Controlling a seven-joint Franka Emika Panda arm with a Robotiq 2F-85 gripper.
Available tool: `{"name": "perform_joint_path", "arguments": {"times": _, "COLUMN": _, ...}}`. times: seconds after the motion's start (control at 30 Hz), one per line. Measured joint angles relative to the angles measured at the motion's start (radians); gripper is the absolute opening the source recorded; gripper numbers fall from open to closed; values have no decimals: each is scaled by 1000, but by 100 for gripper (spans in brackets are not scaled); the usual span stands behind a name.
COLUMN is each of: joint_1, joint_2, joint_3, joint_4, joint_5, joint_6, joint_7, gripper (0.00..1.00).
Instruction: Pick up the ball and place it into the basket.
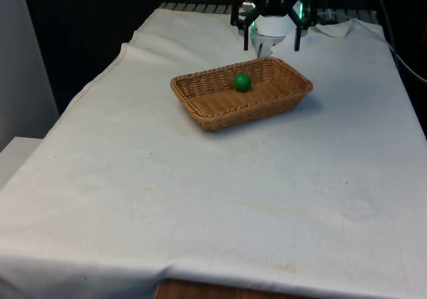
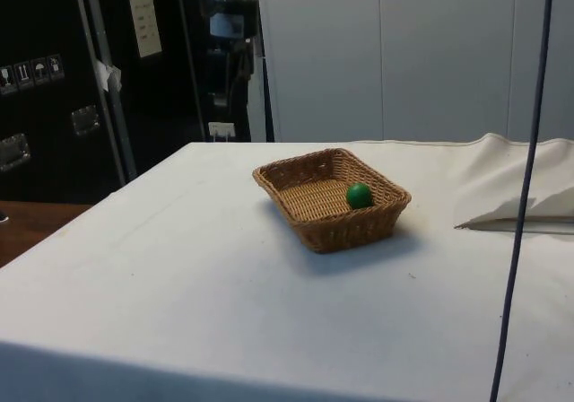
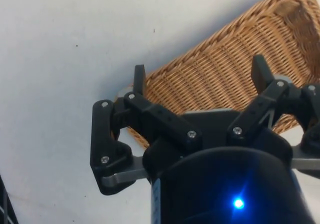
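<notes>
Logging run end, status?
Black two-finger gripper open, empty, raised behind basket. Small green ball lying inside brown wicker basket. Nothing in the way.

Green ball [image 1: 241, 82] lies inside the brown wicker basket [image 1: 220, 112].

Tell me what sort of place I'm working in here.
Most likely a lab or test room, not a home: a table draped in a plain white cloth, dark equipment cabinets behind, and just a wicker basket holding a green ball.
</notes>
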Motion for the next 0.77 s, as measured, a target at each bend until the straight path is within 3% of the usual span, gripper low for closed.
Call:
{"name": "perform_joint_path", "arguments": {"times": 0.43, "joint_1": -1, "joint_2": 61, "joint_3": -9, "joint_4": 125, "joint_5": -23, "joint_6": -105, "joint_7": 20, "gripper": 100}}
{"name": "perform_joint_path", "arguments": {"times": 0.77, "joint_1": -1, "joint_2": 71, "joint_3": -25, "joint_4": 176, "joint_5": -24, "joint_6": -195, "joint_7": 22, "gripper": 100}}
